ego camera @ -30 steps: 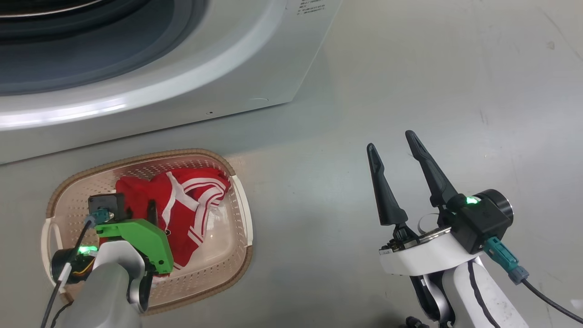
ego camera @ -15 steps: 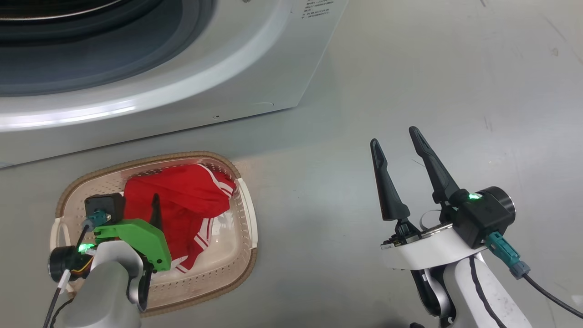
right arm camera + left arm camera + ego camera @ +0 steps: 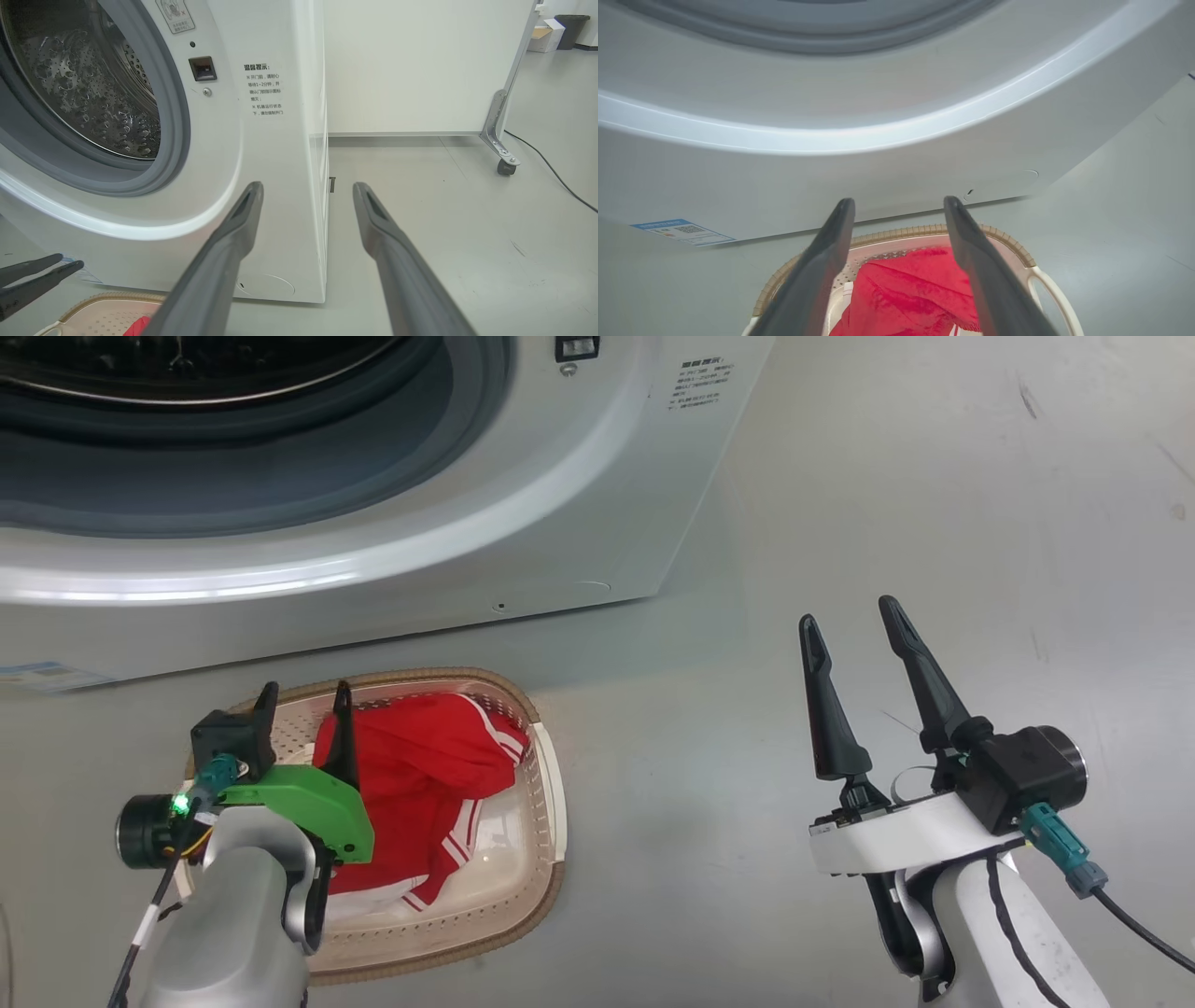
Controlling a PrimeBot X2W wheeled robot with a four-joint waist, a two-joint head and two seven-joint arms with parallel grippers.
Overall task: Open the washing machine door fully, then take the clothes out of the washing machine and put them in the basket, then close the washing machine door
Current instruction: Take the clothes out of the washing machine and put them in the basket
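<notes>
**Checking Station Status**

The clothes (image 3: 420,756) lie in the basket (image 3: 551,803), which stands on the smooth grey floor (image 3: 934,523) directly in front of the washing machine (image 3: 560,523). The left gripper (image 3: 306,689) hovers above the basket, fingers spread, gripping nothing. The right gripper (image 3: 845,609), off the washing machine's front right corner, is likewise spread and empty. Beside the washing machine stands a white partition (image 3: 411,65) on a caster (image 3: 503,166); a black cable (image 3: 551,172) crosses the floor.
</notes>
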